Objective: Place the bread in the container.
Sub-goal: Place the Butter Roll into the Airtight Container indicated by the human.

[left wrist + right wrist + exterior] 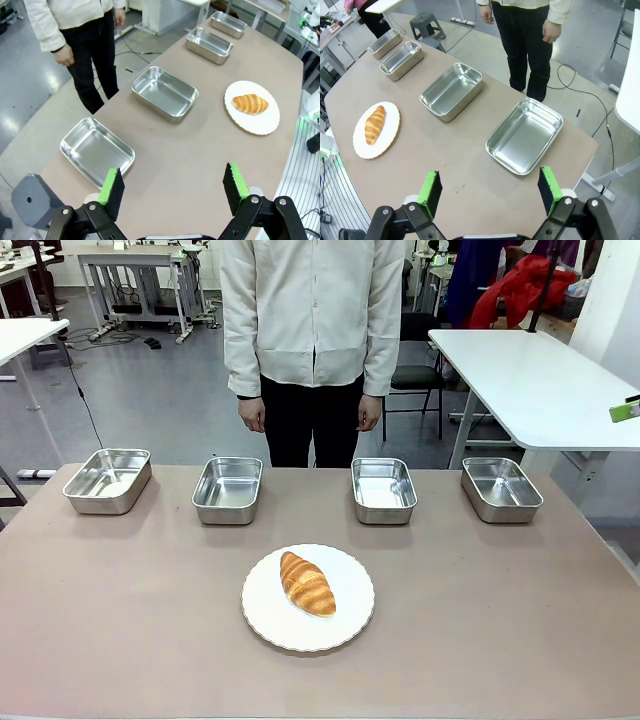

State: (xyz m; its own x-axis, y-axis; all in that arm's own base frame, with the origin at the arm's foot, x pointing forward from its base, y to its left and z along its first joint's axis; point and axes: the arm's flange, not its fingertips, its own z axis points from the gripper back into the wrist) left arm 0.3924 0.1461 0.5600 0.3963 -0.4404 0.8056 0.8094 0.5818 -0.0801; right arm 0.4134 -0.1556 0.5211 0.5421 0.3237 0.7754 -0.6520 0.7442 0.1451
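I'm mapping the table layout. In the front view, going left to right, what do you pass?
Far-left pan → second pan → bread → third pan → far-right pan.

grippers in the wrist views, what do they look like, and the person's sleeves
Both the left gripper and right gripper have black jointed fingers with silver pivot pins and bright green pads. The person's sleeves are long and cream-white.

Golden-brown dark-banded bread [307,583], white plate [268,618]
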